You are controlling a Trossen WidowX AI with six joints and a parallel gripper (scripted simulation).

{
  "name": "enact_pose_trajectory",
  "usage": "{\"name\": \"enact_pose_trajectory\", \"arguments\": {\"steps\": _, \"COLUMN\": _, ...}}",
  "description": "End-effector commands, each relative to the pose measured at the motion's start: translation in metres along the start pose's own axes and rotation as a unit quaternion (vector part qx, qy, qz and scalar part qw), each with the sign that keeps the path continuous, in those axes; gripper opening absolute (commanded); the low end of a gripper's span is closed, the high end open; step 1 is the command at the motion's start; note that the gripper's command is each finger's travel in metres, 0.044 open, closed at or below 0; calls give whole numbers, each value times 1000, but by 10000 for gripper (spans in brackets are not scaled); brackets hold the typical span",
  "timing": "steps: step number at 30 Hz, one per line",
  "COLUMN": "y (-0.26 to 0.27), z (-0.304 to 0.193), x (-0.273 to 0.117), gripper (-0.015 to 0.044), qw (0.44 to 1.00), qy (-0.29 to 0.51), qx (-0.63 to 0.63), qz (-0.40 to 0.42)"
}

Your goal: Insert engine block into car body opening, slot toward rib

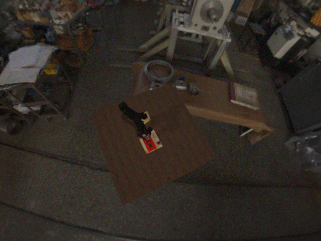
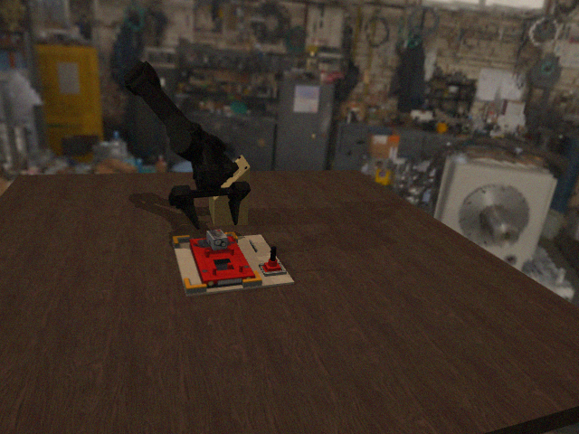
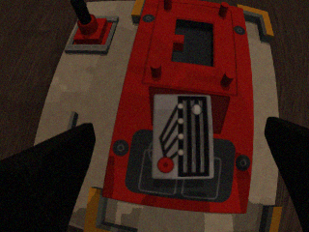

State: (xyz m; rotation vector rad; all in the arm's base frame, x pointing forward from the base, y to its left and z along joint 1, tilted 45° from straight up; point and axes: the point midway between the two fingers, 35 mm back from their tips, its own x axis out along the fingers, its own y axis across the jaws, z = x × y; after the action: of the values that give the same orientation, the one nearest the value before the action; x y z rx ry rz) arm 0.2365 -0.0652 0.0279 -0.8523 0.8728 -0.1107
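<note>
From above my arm reaches over the car body (image 1: 151, 146) (image 2: 211, 269) (image 3: 193, 77); from outside, my gripper's (image 1: 145, 132) (image 2: 215, 225) (image 3: 180, 130) fingers stand apart, empty; at the wrist, the engine block (image 1: 147, 138) (image 2: 217, 240) (image 3: 166, 126) lies short of the opening (image 1: 150, 145) (image 2: 223, 263) (image 3: 200, 43), so I should regrip squarely, slot ribward.

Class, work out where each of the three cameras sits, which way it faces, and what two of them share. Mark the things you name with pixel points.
Top: high above, looking down on the wooden table (image 1: 165, 160) (image 2: 289, 354); the black arm (image 1: 131, 114) (image 2: 161, 105) shows from overhead.
Exterior: beyond the table's near side, looking slightly down across it; the arm and both open fingers (image 2: 194, 217) show.
Wrist: on the arm just behind the fingers, looking down between them at the engine block (image 2: 217, 240) (image 3: 166, 137) and red car body (image 2: 210, 266) (image 3: 121, 116); only the fingers show.
Shared: exterior and wrist both show the block.
</note>
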Motion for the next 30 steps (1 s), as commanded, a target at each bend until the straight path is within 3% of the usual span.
{"name": "enact_pose_trajectory", "arguments": {"steps": 1, "y": 0, "z": 1, "x": 2, "gripper": 440, "qw": 999, "qy": 13, "qx": -50, "qz": 7}}
{"name": "enact_pose_trajectory", "arguments": {"steps": 16, "y": 3, "z": 4, "x": 6, "gripper": 440, "qw": 957, "qy": 61, "qx": -277, "qz": 56}}
{"name": "enact_pose_trajectory", "arguments": {"steps": 30, "y": 6, "z": 7, "x": 8, "gripper": 440, "qw": 867, "qy": 87, "qx": -477, "qz": 112}}
